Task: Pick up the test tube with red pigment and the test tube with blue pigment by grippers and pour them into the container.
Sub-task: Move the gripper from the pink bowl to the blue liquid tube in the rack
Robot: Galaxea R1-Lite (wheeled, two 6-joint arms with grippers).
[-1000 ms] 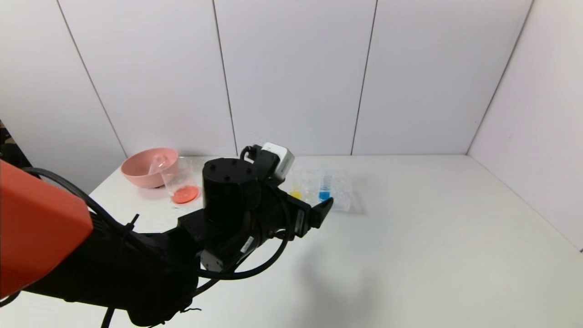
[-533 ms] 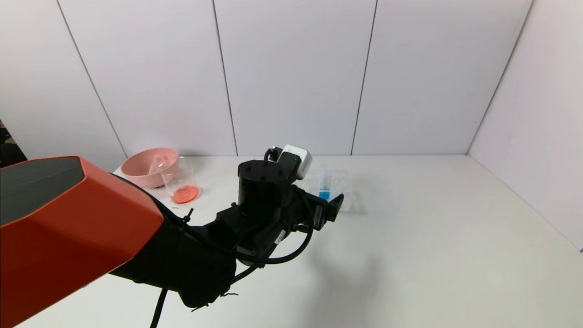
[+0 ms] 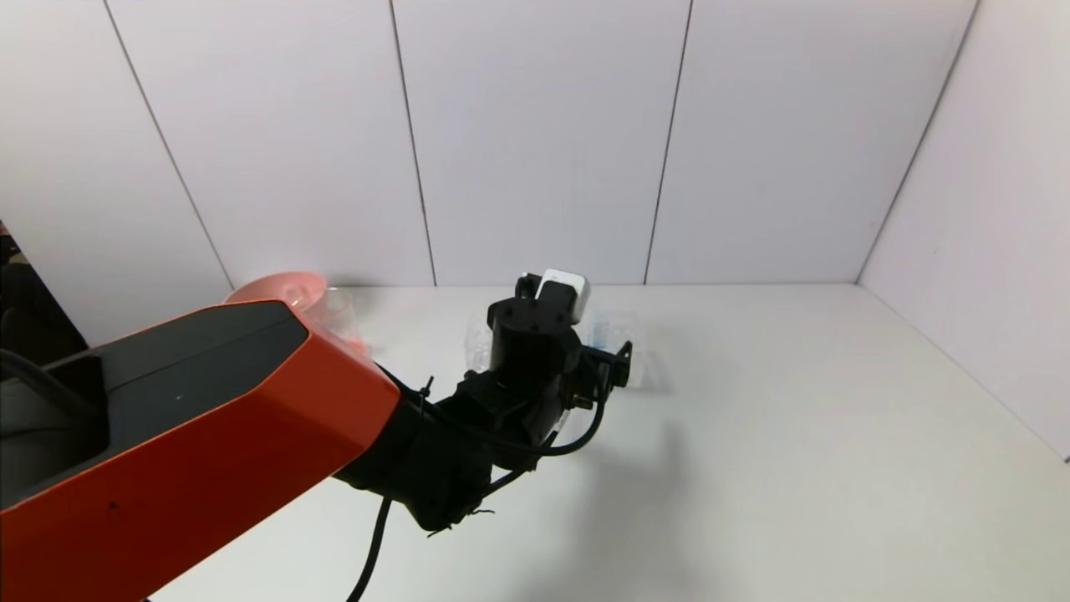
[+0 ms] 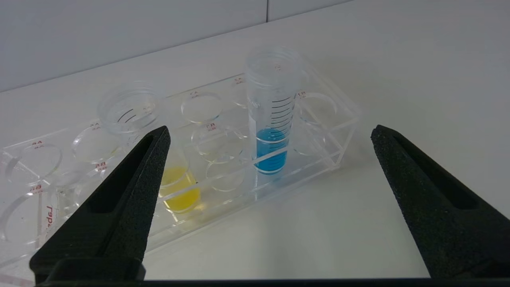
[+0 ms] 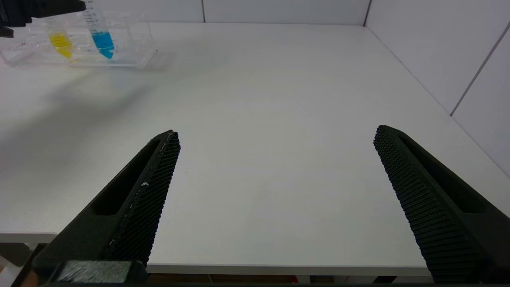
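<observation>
Head view: white bench against pale panelled walls; left arm with orange shell reaching forward across the bench, its left end effector at the near side of a clear tube rack, the rack mostly hidden behind the wrist; pink bowl at the far left, only its rim showing above the arm; the container, a clear glass beaker, just beside the bowl, largely covered by the arm; the test tube with red pigment not made out in this view. Left wrist view: left end effector with fingers spread wide, holding nothing, short of the rack; the test tube with blue pigment standing upright in a rack hole, seen between the two fingers and apart from both, blue liquid in its lower part, graduation marks above; tube with yellow liquid upright in another hole of the same rack, partly behind one finger; remaining holes show no liquid. Right wrist view: right end effector spread wide and empty, over the bench's near edge, well apart from the rack; blue tube and yellow tube standing side by side in the rack far off.
</observation>
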